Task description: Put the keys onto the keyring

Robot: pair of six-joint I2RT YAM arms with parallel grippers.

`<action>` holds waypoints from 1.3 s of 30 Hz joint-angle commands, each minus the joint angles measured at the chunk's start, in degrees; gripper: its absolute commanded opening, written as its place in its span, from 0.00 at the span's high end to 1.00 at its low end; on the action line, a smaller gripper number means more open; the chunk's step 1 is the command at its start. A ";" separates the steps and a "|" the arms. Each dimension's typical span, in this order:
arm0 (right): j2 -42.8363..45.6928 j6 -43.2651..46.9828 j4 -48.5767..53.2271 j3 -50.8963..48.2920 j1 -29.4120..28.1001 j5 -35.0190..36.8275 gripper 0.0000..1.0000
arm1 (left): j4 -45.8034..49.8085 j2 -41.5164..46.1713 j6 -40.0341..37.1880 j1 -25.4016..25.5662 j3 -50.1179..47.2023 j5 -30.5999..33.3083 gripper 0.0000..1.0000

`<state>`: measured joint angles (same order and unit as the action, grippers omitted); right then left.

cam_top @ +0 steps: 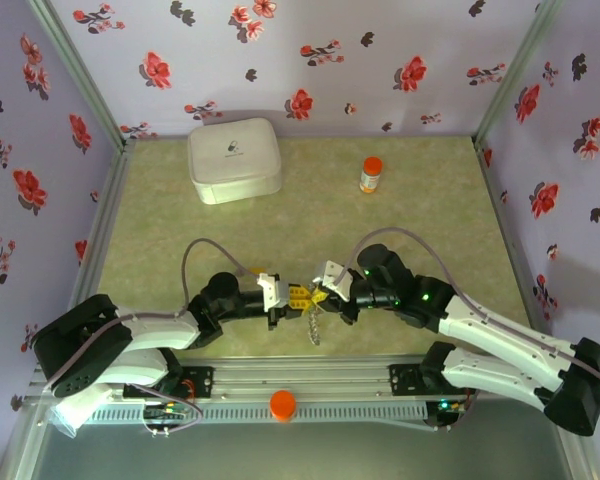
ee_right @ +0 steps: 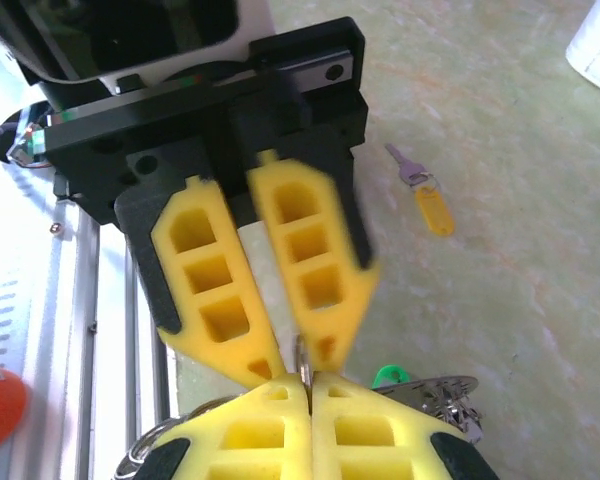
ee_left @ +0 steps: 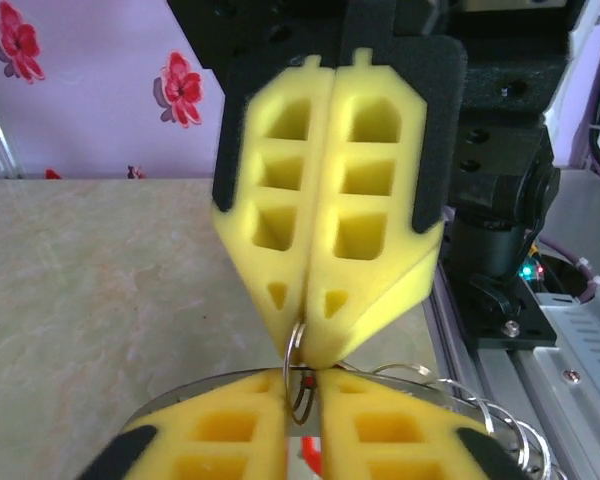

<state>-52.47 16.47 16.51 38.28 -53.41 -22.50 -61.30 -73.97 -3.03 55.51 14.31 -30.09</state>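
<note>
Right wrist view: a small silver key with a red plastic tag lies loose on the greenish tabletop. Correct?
No, the tag is yellow: the right wrist view shows the small silver yellow-tagged key lying loose on the greenish tabletop.

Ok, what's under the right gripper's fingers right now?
A green tag and silver keys poke out beneath the right gripper, which pinches the thin keyring. Its fingers cover the rest of the bunch, so I can't count keys.
</note>
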 commanded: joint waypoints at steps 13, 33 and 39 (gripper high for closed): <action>-4.96 9.96 13.80 8.75 -2.51 4.04 1.00 | 22.84 6.27 -7.87 0.28 6.82 -0.98 0.80; -3.04 8.30 8.48 6.56 -2.89 5.12 0.74 | 21.66 7.00 -10.97 0.33 6.87 -0.76 1.00; 4.29 3.25 3.32 0.45 -1.35 4.92 0.71 | 7.78 6.14 -5.71 0.31 3.10 0.12 1.00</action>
<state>-50.57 23.31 24.29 41.15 -55.11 -17.76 -42.72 -67.85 -11.53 55.61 18.85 -30.48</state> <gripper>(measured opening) 0.288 0.038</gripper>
